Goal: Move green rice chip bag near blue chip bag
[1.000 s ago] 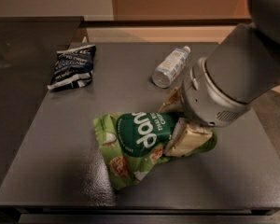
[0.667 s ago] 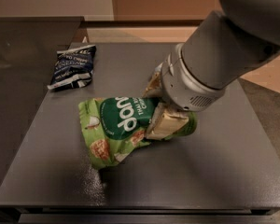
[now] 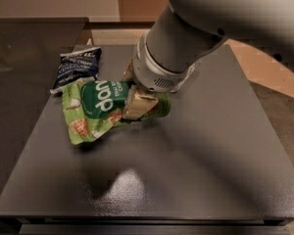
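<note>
Across the dark grey flat tabletop reaches a bulky pale-grey robot arm. The large light-green rice chip pouch sits tilted just beside the small navy-blue chip bag. The tan two-finger gripper is clamped on the pouch's right end.

- This is an indoor workspace, most like an office or test room; which one cannot be told. A plain dark grey table with a somewhat glossy top fills the view.
- Behind the table is a bare beige wall.
- Left of the table stands 1 more dark counter.
- Over the table's left half, the gripper clamps the green rice chip bag.
</note>
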### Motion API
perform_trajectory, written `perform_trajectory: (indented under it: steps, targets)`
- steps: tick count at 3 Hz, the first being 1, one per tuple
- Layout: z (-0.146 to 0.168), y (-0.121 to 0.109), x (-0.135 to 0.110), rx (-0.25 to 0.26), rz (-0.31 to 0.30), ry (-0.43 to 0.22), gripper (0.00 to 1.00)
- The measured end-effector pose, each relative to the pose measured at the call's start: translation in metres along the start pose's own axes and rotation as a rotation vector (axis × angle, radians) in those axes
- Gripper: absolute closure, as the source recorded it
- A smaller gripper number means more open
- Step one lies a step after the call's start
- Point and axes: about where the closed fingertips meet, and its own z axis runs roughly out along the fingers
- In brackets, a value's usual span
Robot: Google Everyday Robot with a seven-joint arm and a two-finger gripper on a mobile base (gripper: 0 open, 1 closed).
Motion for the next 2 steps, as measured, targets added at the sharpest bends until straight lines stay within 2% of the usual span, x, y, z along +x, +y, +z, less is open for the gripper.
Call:
perform_trajectory:
  steps: [1,2]
  targets:
    - [0.034,-0.029,-0.005,-0.002,-0.023,-0.004,1.00]
    - [0.063,-0.050,-0.014,-0.018,-0.056,-0.012,0.82]
